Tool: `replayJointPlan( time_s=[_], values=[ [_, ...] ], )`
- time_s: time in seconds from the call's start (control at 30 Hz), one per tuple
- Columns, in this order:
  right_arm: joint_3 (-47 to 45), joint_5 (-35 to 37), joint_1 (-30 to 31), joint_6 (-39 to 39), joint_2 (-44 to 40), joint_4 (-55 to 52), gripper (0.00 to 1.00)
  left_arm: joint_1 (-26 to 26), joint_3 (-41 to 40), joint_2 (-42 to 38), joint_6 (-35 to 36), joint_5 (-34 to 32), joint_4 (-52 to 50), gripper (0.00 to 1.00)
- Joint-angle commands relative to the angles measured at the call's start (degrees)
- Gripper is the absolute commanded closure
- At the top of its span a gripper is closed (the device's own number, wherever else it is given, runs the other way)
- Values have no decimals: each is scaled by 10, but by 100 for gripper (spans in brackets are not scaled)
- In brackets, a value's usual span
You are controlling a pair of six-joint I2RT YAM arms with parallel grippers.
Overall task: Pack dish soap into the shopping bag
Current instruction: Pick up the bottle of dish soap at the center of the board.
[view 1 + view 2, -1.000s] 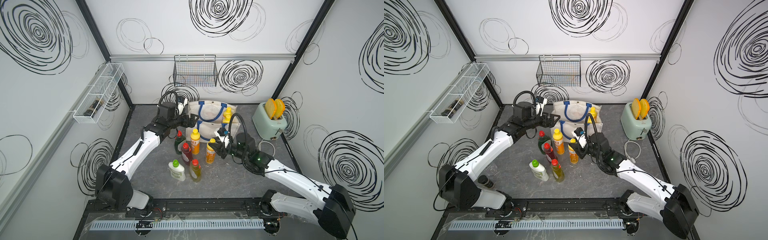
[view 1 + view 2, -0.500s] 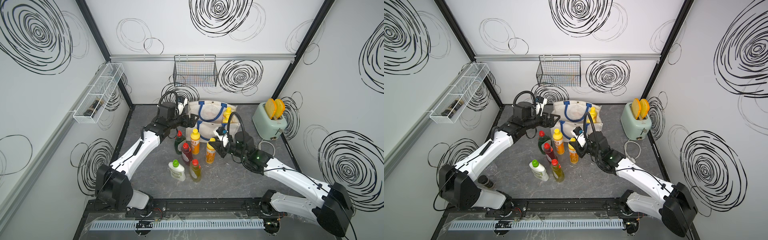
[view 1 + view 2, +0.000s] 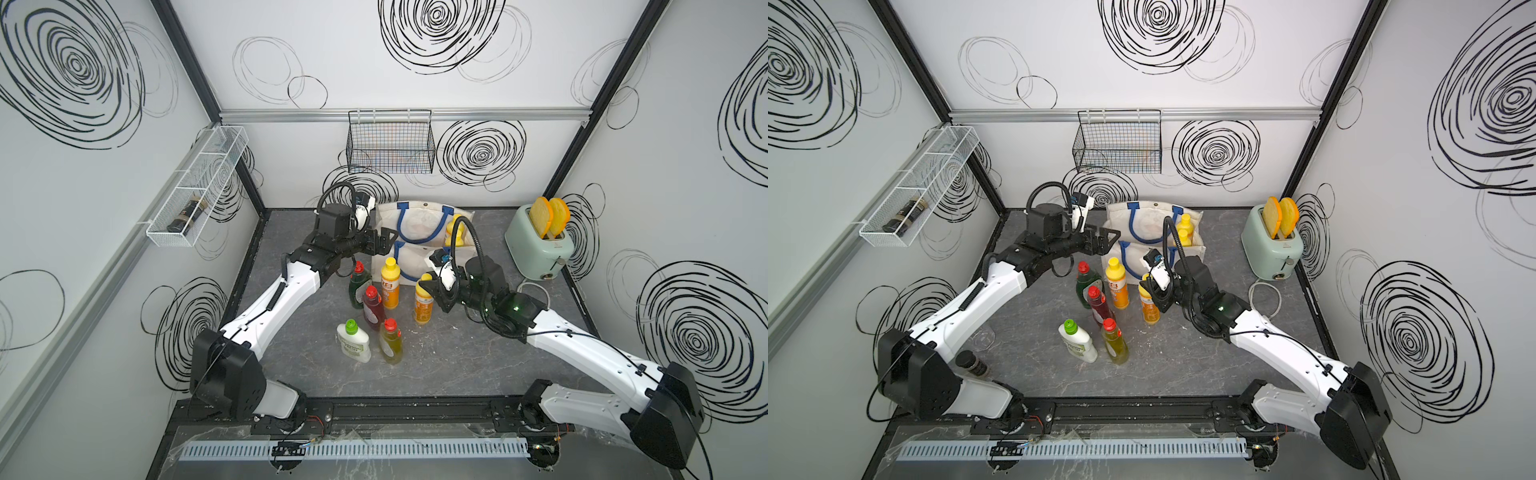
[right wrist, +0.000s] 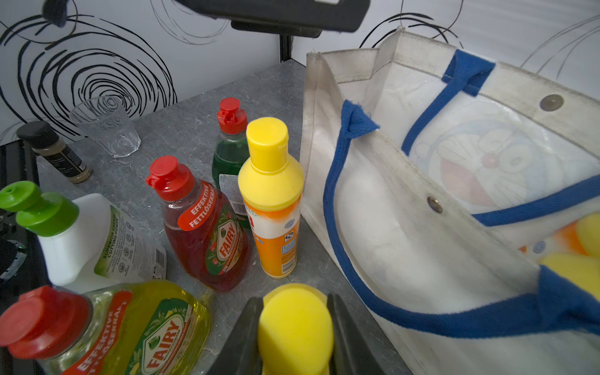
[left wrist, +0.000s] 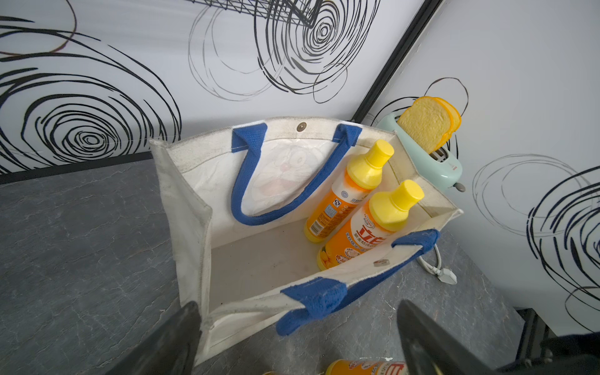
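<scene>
The off-white shopping bag with blue handles stands open at the back. Two orange dish soap bottles lean inside it. My right gripper is shut on the yellow cap of an orange bottle that stands on the table in front of the bag. Beside it stand another orange bottle, a dark green one, a red one, a yellow-green one and a white one. My left gripper hangs open over the bag's near left corner, holding nothing.
A mint toaster with bread stands at the back right, its white cable on the table. A clear glass and a spice jar sit near the left arm's base. A black wire basket hangs on the back wall.
My right gripper was already at the orange bottle's cap and its fingers have closed on it. The left arm has not moved.
</scene>
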Motion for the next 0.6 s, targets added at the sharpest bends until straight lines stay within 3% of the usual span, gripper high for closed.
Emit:
replayJointPlan(
  time_s=[0.0,0.57],
  values=[
    [71,-3,-3,-9,-2,15,100,4,-4,-8,1,3,20,4],
    [284,6,-31,-18,71,-119,100,8,-3,-11,1,3,19,4]
  ],
)
